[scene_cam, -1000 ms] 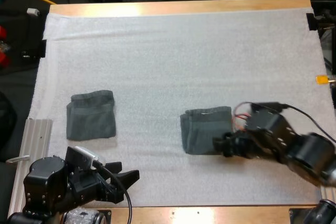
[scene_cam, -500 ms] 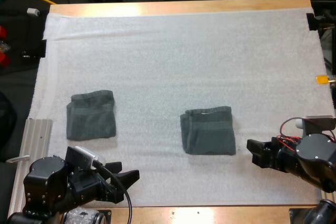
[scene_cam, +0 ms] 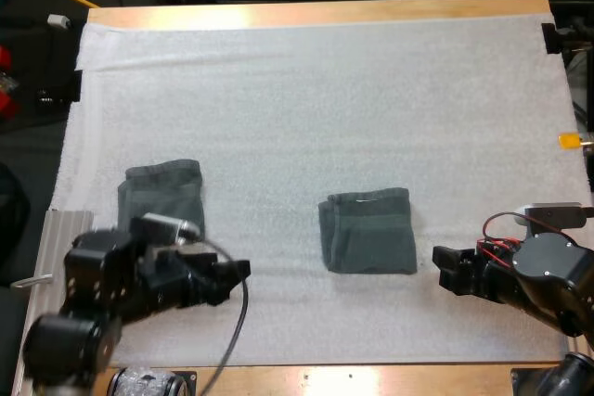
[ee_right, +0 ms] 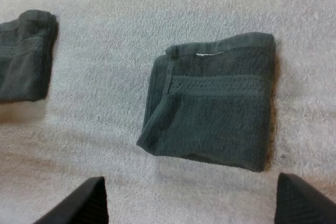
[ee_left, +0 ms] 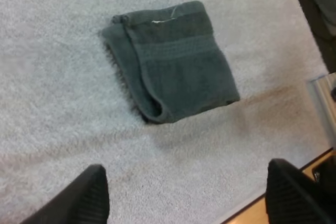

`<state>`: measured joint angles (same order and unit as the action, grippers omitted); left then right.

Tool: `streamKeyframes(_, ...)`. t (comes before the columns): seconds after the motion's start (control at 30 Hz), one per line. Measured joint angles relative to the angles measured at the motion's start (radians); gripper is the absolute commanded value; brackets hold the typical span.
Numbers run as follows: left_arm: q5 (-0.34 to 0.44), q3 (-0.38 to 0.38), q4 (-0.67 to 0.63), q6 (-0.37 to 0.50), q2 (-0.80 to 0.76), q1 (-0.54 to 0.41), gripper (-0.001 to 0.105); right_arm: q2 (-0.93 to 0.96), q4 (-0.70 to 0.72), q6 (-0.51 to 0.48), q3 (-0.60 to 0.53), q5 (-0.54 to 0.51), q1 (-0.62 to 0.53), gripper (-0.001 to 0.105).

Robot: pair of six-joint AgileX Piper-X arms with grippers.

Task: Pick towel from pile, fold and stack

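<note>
The centre towel (scene_cam: 368, 232) lay between the grippers: right gripper (scene_cam: 444, 270) just beside its right edge, left gripper (scene_cam: 232, 281) farther off left. Both finger pairs were spread, empty.

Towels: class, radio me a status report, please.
Left gripper open, just right of left towel. Right gripper open, right of centre towel. Both folded, apart, unstacked. Nothing between them.

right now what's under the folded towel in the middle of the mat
The folded towel lies flat on the white mat, which shows all around it. What is inside its folds or directly beneath is covered.
</note>
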<state>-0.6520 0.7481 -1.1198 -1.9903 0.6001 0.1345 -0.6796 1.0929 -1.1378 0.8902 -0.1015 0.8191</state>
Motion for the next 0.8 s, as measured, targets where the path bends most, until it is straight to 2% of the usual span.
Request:
streamKeyframes(0.27,-0.029,0.0,0.105,-0.044,0.215,0.0,0.062,0.0,0.002,0.0,0.0,0.0,0.0,0.064)
streamKeyframes(0.4,-0.106,0.0,0.153,-0.048,0.308,0.012,0.062,0.0,0.002,0.0,0.0,0.0,0.0,0.064)
streamKeyframes(0.63,-0.095,0.0,0.27,-0.085,0.458,0.163,0.062,0.0,0.002,0.017,0.0,0.0,0.0,0.064)
streamKeyframes(0.8,-0.043,0.0,0.403,-0.132,0.567,0.265,0.062,0.0,0.002,0.017,0.0,0.0,0.0,0.064)
